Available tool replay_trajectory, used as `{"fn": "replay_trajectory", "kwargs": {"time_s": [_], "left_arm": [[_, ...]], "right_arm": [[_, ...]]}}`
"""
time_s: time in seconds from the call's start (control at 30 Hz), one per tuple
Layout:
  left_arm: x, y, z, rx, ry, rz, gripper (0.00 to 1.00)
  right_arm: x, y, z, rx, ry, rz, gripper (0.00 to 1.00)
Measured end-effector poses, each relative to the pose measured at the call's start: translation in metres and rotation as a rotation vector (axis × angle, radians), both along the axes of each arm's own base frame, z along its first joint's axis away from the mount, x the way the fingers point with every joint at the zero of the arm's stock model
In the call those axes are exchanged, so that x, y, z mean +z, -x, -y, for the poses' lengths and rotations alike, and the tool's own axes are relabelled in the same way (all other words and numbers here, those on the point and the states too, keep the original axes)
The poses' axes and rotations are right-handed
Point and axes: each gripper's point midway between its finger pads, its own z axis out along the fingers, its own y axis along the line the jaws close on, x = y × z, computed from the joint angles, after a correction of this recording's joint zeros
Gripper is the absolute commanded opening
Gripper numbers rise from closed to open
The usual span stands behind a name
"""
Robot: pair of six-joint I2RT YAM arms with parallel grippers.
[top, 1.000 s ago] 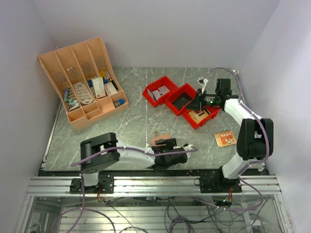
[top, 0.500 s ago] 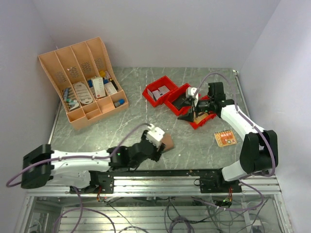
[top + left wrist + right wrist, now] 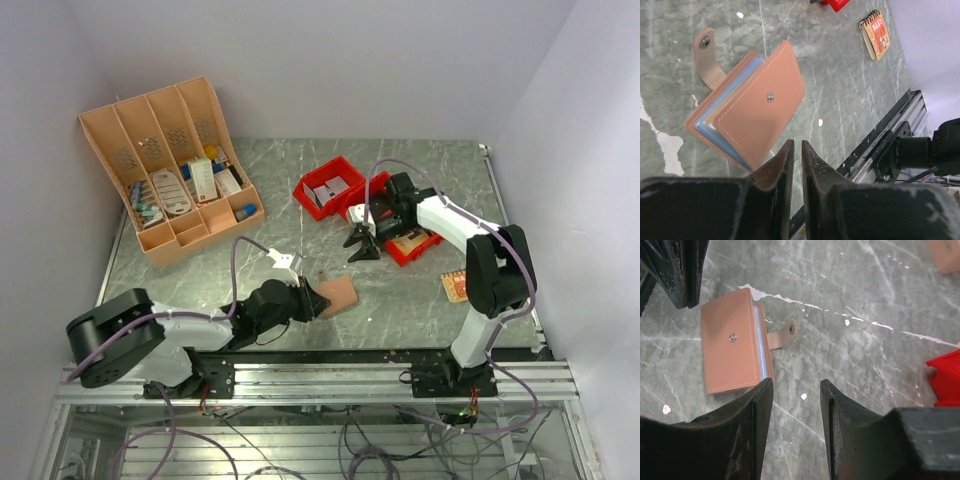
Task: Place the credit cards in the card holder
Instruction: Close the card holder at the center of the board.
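We found the card holder [image 3: 757,117] lying on the worktop [image 3: 840,90], near middle, strap unsnapped. Left tool [image 3: 794,150] was nearly closed with only a slit, gripping nothing, beside the holder's corner. Right tool [image 3: 796,390] was half open and empty, hovering just beyond the holder.

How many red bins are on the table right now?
3. The left red bin sits back centre, the middle red bin beside it partly under the right arm, the right red bin nearer. The arm may hide more.
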Motion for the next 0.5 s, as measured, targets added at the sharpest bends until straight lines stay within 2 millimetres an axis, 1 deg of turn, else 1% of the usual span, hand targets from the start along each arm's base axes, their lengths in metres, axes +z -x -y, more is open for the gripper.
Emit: {"fn": "replay_trajectory", "kwargs": {"time_s": [0.1,0.17,0.37,0.5], "left_arm": [[-0.005,-0.005,0.007,0.006,0.026,-0.037,0.21],[-0.011,-0.011,0.006,0.030,0.030,-0.062,0.21],[-0.022,-0.027,-0.008,0.117,0.042,-0.111,0.18],[-0.043,-0.026,-0.019,0.148,0.016,-0.160,0.14]], "right_arm": [[-0.012,0.001,-0.004,0.015,0.038,-0.021,0.40],[-0.018,0.001,-0.008,0.031,0.061,-0.029,0.38],[-0.031,0.000,-0.026,0.083,0.109,-0.034,0.38],[-0.036,-0.002,-0.038,0.119,0.129,-0.027,0.36]]}}
